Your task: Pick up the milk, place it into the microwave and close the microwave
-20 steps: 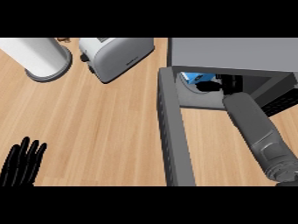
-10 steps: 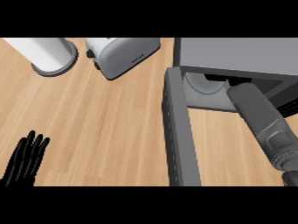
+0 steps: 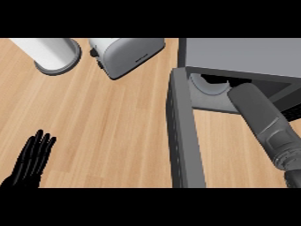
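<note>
Reaching Into the Open Microwave, Hand Out of Sight

The right forearm (image 3: 263, 121) slants up from the lower right and passes into the dark mouth of the microwave (image 3: 250, 55). The right hand is hidden inside, so whether it is open or holding anything cannot be told. The milk shows nowhere on the counter (image 3: 100, 114). It is probably inside the cavity, at or near that hidden hand, since the arm has no other reason to go so deep. The door (image 3: 182, 141) stands swung out toward the viewer, leaving the arm room. The left hand (image 3: 32, 159) rests at the lower left with its fingers straight, holding nothing. A toaster (image 3: 126, 55) and a white cylinder (image 3: 51, 53) stand well clear.
</note>
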You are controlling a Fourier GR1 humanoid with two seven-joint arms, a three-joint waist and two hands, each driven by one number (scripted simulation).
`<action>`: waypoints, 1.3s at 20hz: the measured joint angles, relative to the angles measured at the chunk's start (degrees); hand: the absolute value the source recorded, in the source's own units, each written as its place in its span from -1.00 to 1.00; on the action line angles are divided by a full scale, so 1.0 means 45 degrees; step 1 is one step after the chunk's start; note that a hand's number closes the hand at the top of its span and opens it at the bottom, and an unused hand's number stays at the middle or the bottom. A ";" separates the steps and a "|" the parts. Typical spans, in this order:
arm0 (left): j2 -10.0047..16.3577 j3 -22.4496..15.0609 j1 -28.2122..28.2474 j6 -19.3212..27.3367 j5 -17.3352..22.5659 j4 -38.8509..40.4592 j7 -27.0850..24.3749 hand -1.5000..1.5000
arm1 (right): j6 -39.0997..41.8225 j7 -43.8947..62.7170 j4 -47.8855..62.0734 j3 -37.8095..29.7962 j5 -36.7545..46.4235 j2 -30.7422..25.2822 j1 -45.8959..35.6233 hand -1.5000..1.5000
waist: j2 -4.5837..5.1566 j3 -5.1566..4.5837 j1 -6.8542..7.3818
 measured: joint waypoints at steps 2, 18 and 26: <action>0.0032 -0.0006 -0.0036 -0.0069 0.0016 0.0010 0.0015 -1.00 | 0.0473 -0.0243 -0.0085 -0.0119 -0.0125 0.0065 0.0012 -1.00 | -0.0002 0.0007 -0.0016; -0.0575 -0.0822 -0.0386 -0.0080 -0.0441 0.0236 -0.0167 -1.00 | 0.3263 -0.3235 -0.0724 -0.1941 -0.1959 0.0615 0.1474 -1.00 | -0.0186 0.0002 -0.0530; -0.0854 -0.1246 -0.0496 0.0141 -0.0875 0.0035 0.0151 -1.00 | 0.4832 -0.4521 -0.0808 -0.2574 -0.2605 0.0528 0.2553 -1.00 | -0.0386 -0.0031 -0.0817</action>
